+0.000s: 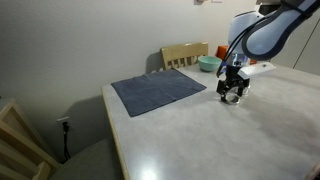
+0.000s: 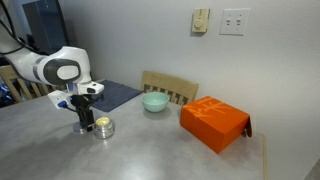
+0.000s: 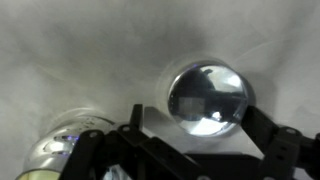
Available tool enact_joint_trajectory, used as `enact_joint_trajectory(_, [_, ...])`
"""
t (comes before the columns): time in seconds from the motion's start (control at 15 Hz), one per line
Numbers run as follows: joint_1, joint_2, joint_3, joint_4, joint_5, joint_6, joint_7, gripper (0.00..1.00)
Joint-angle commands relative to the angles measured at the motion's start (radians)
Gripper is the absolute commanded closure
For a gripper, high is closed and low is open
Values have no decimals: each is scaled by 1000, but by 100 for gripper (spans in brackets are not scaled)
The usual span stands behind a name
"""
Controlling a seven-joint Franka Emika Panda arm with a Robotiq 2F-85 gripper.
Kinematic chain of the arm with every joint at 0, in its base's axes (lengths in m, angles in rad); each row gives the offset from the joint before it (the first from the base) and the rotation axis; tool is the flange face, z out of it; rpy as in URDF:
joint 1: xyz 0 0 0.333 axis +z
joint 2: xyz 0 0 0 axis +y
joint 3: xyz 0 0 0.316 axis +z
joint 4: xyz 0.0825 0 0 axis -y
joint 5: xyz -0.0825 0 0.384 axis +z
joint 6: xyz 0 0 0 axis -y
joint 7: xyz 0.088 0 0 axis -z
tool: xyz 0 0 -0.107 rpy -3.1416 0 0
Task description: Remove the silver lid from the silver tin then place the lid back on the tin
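Note:
The silver lid lies flat on the white table, round and shiny, off the tin. My gripper is open and low over it, with one dark finger on each side of the lid and a gap only at the left one. The silver tin stands uncovered just beside the gripper, at the lower left of the wrist view. In an exterior view the tin sits right next to the gripper, and the lid is partly hidden by the fingers. The gripper also shows near the table's far side.
A teal bowl stands behind the tin, near a wooden chair. An orange box lies farther along the table. A dark grey mat lies on the table beside the gripper.

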Motion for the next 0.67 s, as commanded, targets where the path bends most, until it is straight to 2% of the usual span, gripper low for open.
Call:
enact_joint_trajectory(0.0, [17, -4, -21, -25, -7, 47, 14, 0])
enact_joint_trajectory(0.6, [12, -23, -18, -34, 11, 65, 18, 0])
